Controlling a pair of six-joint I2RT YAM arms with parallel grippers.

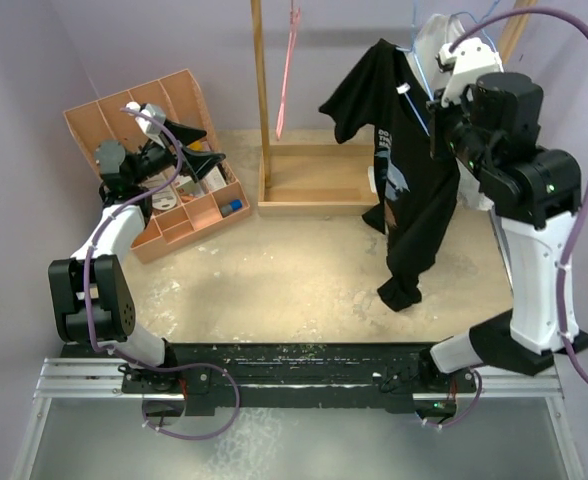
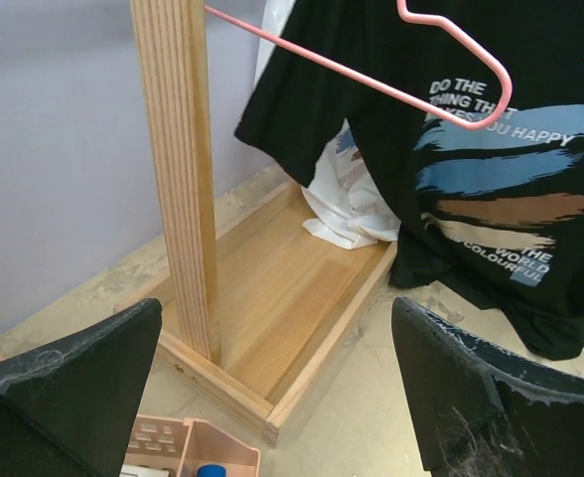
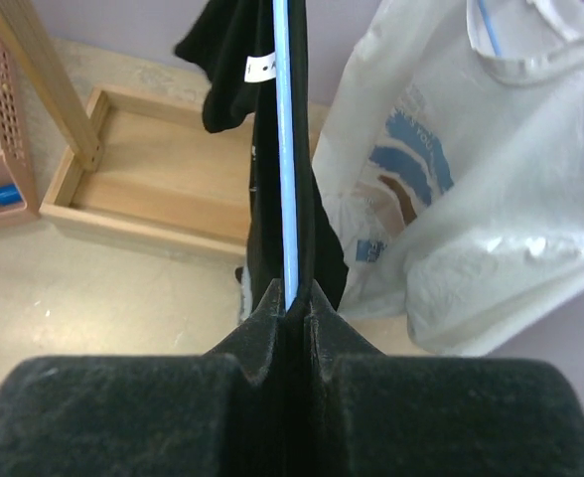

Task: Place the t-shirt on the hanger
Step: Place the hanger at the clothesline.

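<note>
The black t-shirt (image 1: 409, 190) hangs in the air at the right, its lower end touching the table near the middle. A thin light-blue hanger (image 3: 288, 149) runs up through the dark cloth. My right gripper (image 3: 292, 298) is shut on that wire, high beside the t-shirt's top (image 1: 438, 122). In the left wrist view the t-shirt (image 2: 511, 149) shows its blue and brown chest print with white lettering. My left gripper (image 1: 204, 146) hovers over the organiser at the left, open and empty, with both fingers (image 2: 73, 393) wide apart.
A wooden rack with a post (image 1: 261, 90) and base tray (image 1: 314, 178) stands at the back. A pink-red hanger (image 1: 286, 70) hangs from it. A white t-shirt (image 3: 451, 179) hangs at the back right. A peach organiser (image 1: 164, 160) stands at the left.
</note>
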